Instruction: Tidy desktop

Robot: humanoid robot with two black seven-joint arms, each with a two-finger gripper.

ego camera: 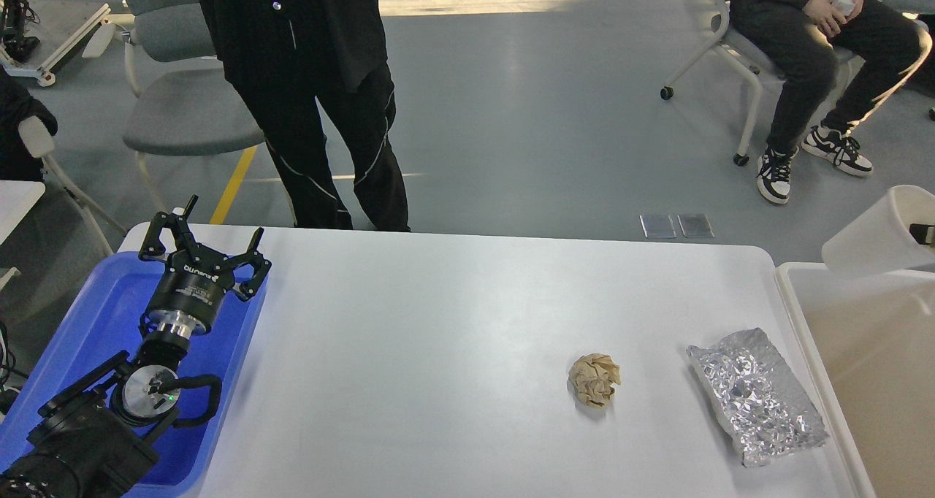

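Observation:
The white desktop (438,337) holds a crumpled brown paper ball (594,380) and a crumpled sheet of silver foil (756,396) near its right edge. My left gripper (206,244) is open and empty, hovering over the blue tray (102,315) at the desktop's left end. My right gripper (925,233) is almost out of view at the right edge; only a dark fingertip shows at the rim of a white paper cup (873,236). The cup hangs tilted in the air above the back of the cream-white bin (862,352).
A person in black stands at the table's far edge (314,82). Grey chairs (182,111) stand behind on the left. A seated person (818,52) is at the far right. The bin stands close against the desktop's right edge.

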